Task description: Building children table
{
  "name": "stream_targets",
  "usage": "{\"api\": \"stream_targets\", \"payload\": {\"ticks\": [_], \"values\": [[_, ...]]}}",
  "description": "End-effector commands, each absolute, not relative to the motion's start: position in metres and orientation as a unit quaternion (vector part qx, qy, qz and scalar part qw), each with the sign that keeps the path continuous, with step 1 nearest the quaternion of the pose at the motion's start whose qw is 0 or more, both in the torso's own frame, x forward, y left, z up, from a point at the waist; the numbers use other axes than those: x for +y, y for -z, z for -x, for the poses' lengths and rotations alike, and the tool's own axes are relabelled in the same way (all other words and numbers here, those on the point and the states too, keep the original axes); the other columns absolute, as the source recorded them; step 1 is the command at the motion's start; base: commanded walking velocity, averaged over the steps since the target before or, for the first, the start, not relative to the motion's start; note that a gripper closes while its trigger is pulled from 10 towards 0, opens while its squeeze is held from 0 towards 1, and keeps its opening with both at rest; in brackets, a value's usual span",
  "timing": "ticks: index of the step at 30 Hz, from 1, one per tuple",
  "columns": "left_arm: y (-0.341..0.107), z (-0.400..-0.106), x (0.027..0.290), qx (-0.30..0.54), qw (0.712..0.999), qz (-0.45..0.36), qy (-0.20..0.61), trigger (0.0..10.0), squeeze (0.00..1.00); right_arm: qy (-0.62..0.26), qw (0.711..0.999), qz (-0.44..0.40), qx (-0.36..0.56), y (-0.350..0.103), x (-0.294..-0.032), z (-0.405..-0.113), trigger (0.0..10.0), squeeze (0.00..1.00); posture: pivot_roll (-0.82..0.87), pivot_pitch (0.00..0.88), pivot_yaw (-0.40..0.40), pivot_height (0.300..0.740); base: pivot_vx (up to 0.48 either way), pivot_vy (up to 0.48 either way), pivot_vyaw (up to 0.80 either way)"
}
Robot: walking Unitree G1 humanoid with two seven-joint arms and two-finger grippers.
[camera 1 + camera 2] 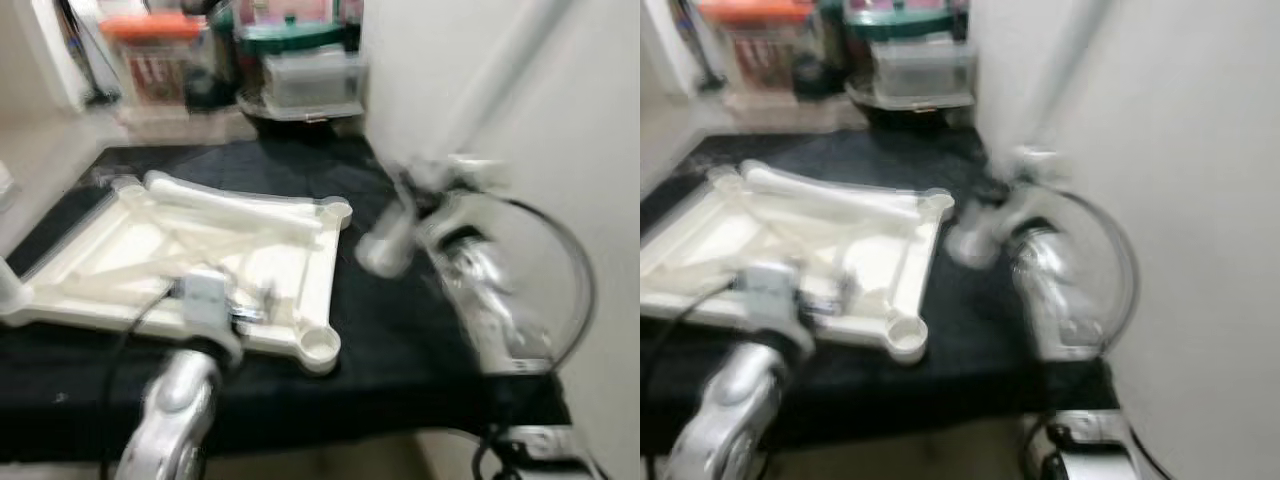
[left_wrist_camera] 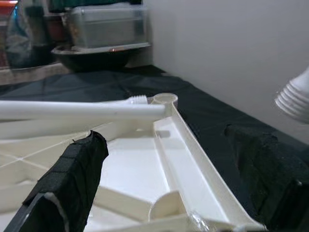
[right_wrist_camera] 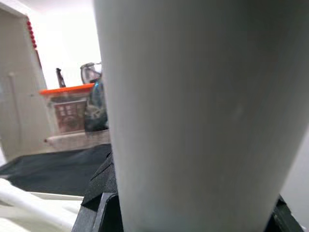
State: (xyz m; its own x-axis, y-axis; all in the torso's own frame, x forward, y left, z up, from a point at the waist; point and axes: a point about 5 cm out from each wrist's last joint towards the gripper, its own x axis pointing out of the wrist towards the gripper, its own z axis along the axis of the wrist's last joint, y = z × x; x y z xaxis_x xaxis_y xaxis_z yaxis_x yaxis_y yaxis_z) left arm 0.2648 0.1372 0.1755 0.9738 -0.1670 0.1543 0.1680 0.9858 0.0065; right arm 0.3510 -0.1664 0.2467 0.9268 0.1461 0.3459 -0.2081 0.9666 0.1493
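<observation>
Right gripper clamped on a white leg, per the right wrist view, where the leg sits between black fingers. Leg slanted steeply, threaded end low and just off the tabletop's far right corner, other end up against the wall. Blurred, so exact contact hard to judge.

Left gripper spread wide, pinching nothing; one finger over the tabletop's inside, the other over the black cloth beyond its rim. Positioned at the near edge of the tabletop, beside the near right socket.

Tabletop upside down, ribs and corner sockets up, flat on the cloth. Second leg lying loose across its far side, threaded tip close by the far right socket, not screwed in.

Progress, judged from this: early. One leg seen standing in the near left socket. Tabletop laid out and one leg in hand; still left are threading that leg into a socket, then the loose one, then any others, and turning the table upright.

Beyond the tabletop's far edge: storage boxes, one orange-lidded, one green-lidded, and a dark bowl.
</observation>
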Motion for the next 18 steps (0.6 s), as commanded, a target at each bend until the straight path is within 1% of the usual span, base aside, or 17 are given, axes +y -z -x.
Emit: {"api": "stream_targets", "payload": {"ticks": [1,3,5,6,7,9,11,12,14,15,17,18], "values": [[-0.168,-0.262,0.147,-0.062,0.996,-0.005,0.065,10.0,0.00,-0.128,0.971,-0.097,-0.177,-0.252,-0.149,-0.351,10.0,0.00,0.06,0.024,-0.042,0.740,0.000,0.000,0.00],[-0.169,-0.263,0.147,-0.063,0.996,-0.004,0.064,10.0,0.00,-0.154,0.968,-0.098,-0.171,-0.252,-0.144,-0.352,10.0,0.00,0.06,0.026,-0.042,0.740,0.000,0.000,0.00],[-0.169,-0.263,0.147,-0.063,0.996,-0.004,0.064,10.0,0.00,-0.154,0.968,-0.098,-0.171,-0.252,-0.144,-0.352,10.0,0.00,0.06,0.026,-0.042,0.740,0.000,0.000,0.00],[-0.169,-0.262,0.146,-0.063,0.996,-0.005,0.064,10.0,0.00,-0.181,0.964,-0.108,-0.162,-0.252,-0.141,-0.353,10.0,0.00,0.06,0.028,-0.045,0.740,0.000,0.000,0.00],[-0.169,-0.262,0.146,-0.063,0.996,-0.005,0.064,10.0,0.00,-0.181,0.964,-0.108,-0.162,-0.252,-0.141,-0.353,10.0,0.00,0.06,0.028,-0.045,0.740,0.000,0.000,0.00],[-0.168,-0.260,0.144,-0.062,0.996,-0.005,0.067,10.0,0.00,-0.233,0.955,-0.116,-0.141,-0.251,-0.138,-0.356,10.0,0.00,0.06,0.034,-0.045,0.740,0.000,0.000,0.00],[-0.165,-0.255,0.141,-0.053,0.995,0.002,0.084,10.0,0.00,-0.284,0.948,-0.100,-0.103,-0.249,-0.142,-0.366,10.0,0.00,0.07,0.041,-0.052,0.740,0.000,0.000,0.00],[-0.165,-0.255,0.141,-0.053,0.995,0.002,0.084,10.0,0.00,-0.284,0.948,-0.100,-0.103,-0.249,-0.142,-0.366,10.0,0.00,0.07,0.041,-0.052,0.740,0.000,0.000,0.00],[-0.162,-0.248,0.136,-0.044,0.993,0.012,0.110,10.0,0.00,-0.320,0.939,-0.097,-0.081,-0.251,-0.147,-0.372,10.0,0.00,0.07,0.048,-0.054,0.740,0.000,0.000,0.00],[-0.162,-0.248,0.136,-0.044,0.993,0.012,0.110,10.0,0.00,-0.320,0.939,-0.097,-0.081,-0.251,-0.147,-0.372,10.0,0.00,0.07,0.048,-0.054,0.740,0.000,0.000,0.00],[-0.159,-0.236,0.126,-0.029,0.987,0.032,0.155,10.0,0.00,-0.386,0.915,-0.101,-0.064,-0.254,-0.146,-0.373,10.0,0.00,0.08,0.075,-0.062,0.740,0.000,0.000,0.00],[-0.159,-0.236,0.126,-0.029,0.987,0.032,0.155,10.0,0.00,-0.386,0.915,-0.101,-0.064,-0.254,-0.146,-0.373,10.0,0.00,0.08,0.075,-0.062,0.740,0.000,0.000,0.00]]}}
